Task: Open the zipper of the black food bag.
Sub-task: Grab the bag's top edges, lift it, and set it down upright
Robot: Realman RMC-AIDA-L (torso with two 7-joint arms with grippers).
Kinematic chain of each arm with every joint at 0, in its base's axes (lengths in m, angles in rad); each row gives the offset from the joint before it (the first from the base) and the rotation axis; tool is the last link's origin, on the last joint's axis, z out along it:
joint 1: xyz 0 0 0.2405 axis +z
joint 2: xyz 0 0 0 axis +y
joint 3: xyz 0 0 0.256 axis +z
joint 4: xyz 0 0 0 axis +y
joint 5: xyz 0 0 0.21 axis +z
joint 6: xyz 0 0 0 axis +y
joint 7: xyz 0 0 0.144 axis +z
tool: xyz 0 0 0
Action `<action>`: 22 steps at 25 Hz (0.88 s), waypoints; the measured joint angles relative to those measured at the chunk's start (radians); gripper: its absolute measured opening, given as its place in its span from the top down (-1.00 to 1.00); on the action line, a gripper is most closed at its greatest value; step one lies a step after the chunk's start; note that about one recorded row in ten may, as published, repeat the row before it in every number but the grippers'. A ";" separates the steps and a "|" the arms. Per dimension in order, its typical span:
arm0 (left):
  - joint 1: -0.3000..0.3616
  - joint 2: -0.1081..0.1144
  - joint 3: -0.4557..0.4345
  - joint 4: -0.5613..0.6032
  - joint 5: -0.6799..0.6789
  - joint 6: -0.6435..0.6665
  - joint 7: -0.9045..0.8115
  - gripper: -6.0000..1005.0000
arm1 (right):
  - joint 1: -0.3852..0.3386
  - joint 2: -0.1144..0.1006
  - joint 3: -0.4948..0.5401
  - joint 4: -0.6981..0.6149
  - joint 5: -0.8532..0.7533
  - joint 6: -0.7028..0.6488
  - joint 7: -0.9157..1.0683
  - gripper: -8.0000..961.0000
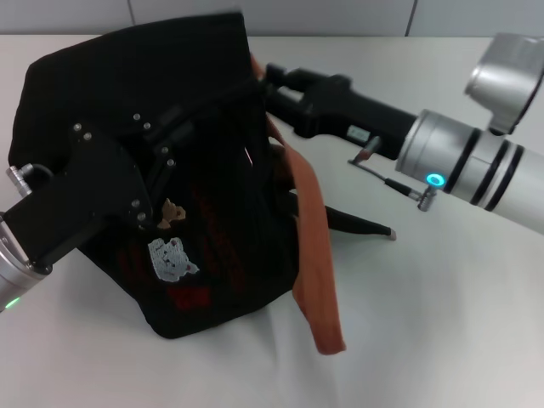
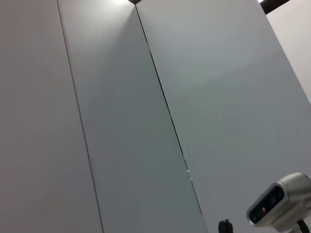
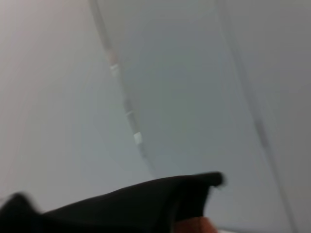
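The black food bag [image 1: 204, 246] stands tilted on the white table, its bear patches [image 1: 172, 255] facing me. One orange-brown handle [image 1: 313, 246] hangs down its right side. My left gripper [image 1: 183, 136] lies against the bag's upper front, black on black. From the right, my right gripper [image 1: 270, 81] reaches to the bag's top right edge, where the handle begins. A thin pale glint [image 1: 248, 156] shows on the bag's dark top, but I cannot make out the zipper or its pull tab. The right wrist view shows only a fold of the bag's black fabric [image 3: 146, 204] and a bit of the orange-brown handle against the wall.
A flat black strip with a metal tip [image 1: 361, 223] sticks out from under the bag onto the table [image 1: 442, 323]. The left wrist view shows grey wall panels [image 2: 146, 121] and a silver camera head [image 2: 279, 206]. A cable plug [image 1: 416, 194] hangs off the right forearm.
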 joint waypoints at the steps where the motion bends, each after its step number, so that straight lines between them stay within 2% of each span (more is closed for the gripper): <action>1: 0.000 0.000 0.000 -0.001 0.000 0.000 0.003 0.82 | -0.010 0.000 0.014 0.000 0.000 -0.007 -0.006 0.20; 3: 0.003 0.000 0.000 -0.001 0.000 0.000 0.007 0.82 | -0.025 0.000 0.026 0.000 0.000 -0.025 -0.010 0.14; 9: 0.005 0.001 0.000 -0.002 0.000 0.000 0.007 0.83 | -0.049 -0.002 0.025 0.000 -0.003 -0.076 -0.011 0.14; 13: 0.005 0.002 -0.001 -0.002 -0.001 0.001 0.008 0.83 | -0.075 -0.006 0.013 -0.014 -0.042 -0.162 -0.030 0.15; 18: 0.005 0.003 -0.001 -0.001 -0.001 0.001 0.008 0.83 | -0.080 -0.006 0.012 -0.033 -0.144 -0.166 -0.099 0.15; 22: 0.001 0.002 -0.001 -0.002 -0.001 0.001 0.008 0.83 | -0.080 -0.003 0.014 -0.018 -0.158 -0.125 -0.190 0.16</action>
